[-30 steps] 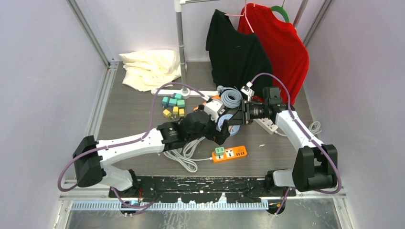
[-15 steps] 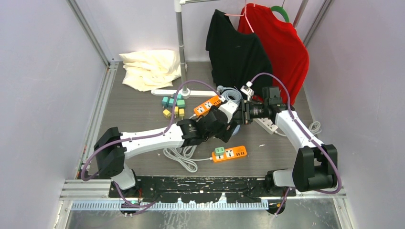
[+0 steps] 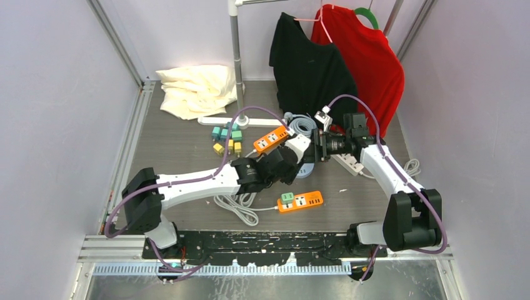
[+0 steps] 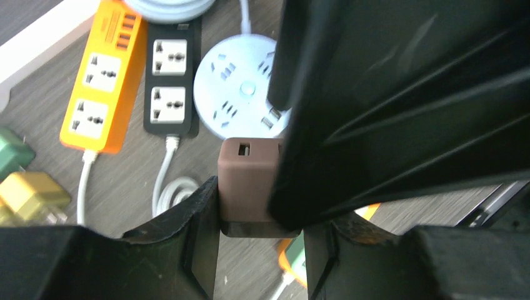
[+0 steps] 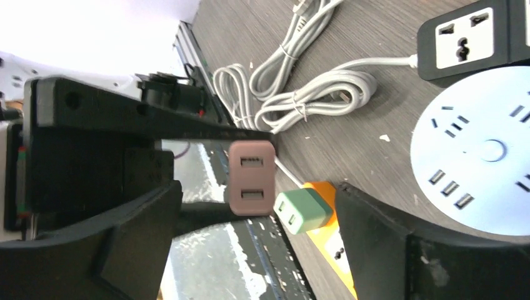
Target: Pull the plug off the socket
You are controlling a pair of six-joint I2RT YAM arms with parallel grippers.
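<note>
The left gripper point(image 4: 259, 215) has just closed and now pinches the brown plug point(image 4: 249, 178) by its sides. The right gripper point(image 5: 257, 187), clamped a second ago, has spread, its fingers standing clear on either side. The plug hangs in the air above the round white socket hub point(image 4: 240, 94), free of any socket. This looks like a handover, with the pull itself done.
</note>
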